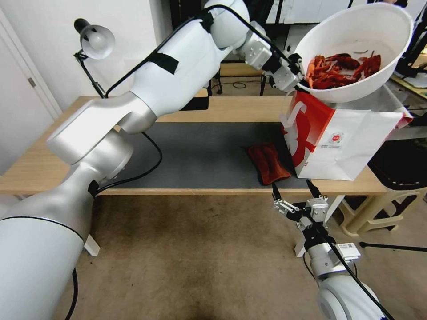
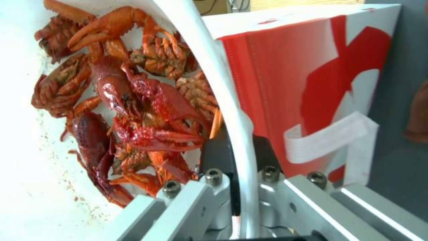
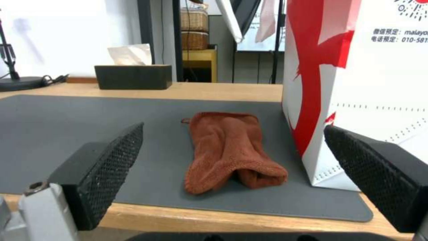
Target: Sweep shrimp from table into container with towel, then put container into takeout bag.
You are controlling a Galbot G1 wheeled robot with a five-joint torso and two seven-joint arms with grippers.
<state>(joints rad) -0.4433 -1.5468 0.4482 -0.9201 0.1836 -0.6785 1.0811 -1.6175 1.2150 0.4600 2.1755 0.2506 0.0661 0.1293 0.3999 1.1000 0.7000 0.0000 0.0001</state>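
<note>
My left gripper [image 1: 299, 76] is shut on the rim of the white container [image 1: 391, 31], holding it tilted in the air over the open takeout bag [image 1: 351, 144]. The shrimp [image 1: 340, 69] lie heaped in the bowl's low side; up close the red shrimp [image 2: 129, 110] rest against the container rim [image 2: 223, 100]. The bag [image 2: 312, 77] stands on the table's [image 1: 40, 164] right end. The rust-red towel [image 1: 268, 162] lies on the grey mat beside the bag. My right gripper [image 1: 296, 190] hangs open just in front of the table's front edge, facing the towel [image 3: 229, 150].
A dark grey mat [image 1: 195, 155] covers the table's middle. A desk lamp [image 1: 93, 42] stands at the back left and a black tissue box [image 3: 133, 76] sits at the far edge. A beige plastic stool [image 1: 387, 204] stands right of the table, near the bag.
</note>
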